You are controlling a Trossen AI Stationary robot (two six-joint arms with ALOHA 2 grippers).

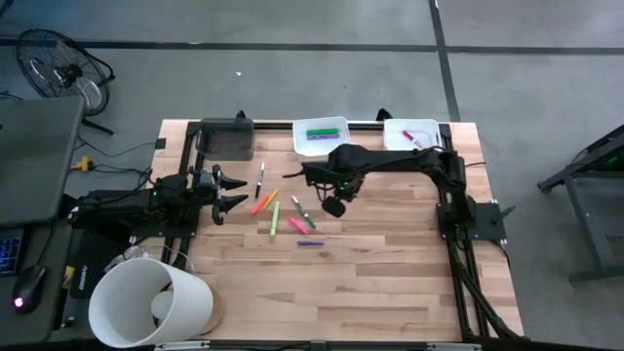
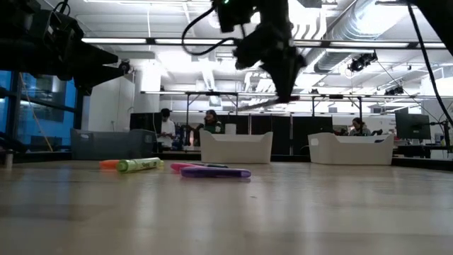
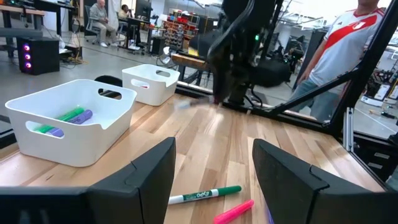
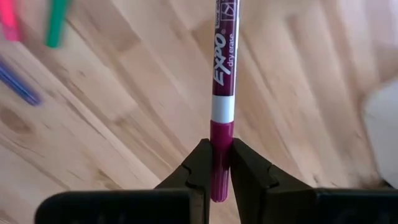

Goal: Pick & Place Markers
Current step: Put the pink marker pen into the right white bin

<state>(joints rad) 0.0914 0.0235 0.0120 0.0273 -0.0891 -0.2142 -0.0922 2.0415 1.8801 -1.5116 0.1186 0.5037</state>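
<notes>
My right gripper (image 1: 308, 173) hangs above the table's middle, near the white middle tray (image 1: 322, 148), shut on a dry-erase marker with a maroon cap (image 4: 222, 81). The marker also shows high in the low view (image 2: 272, 103). Several markers lie flat on the wood: black (image 1: 260, 180), orange (image 1: 263, 202), yellow-green (image 1: 275, 220), green (image 1: 304, 213), pink (image 1: 298, 226) and purple (image 1: 310, 243). My left gripper (image 1: 230, 191) waits open at the table's left, facing them; its wrist view shows a green marker (image 3: 205, 196) just ahead. My right gripper pinches the marker's maroon cap end (image 4: 222, 134) between its two fingers (image 4: 199, 163). The marker sticks straight out sideways, across the fingers, toward the table's left. It is lifted clear of the table and lies roughly level.
The middle tray holds green and purple markers (image 3: 71, 118). A second white tray (image 1: 411, 141) at the far right holds a red one. A dark tray (image 1: 226, 138) stands far left, a white bucket (image 1: 151, 302) near left. A person (image 3: 336, 56) stands beyond the table.
</notes>
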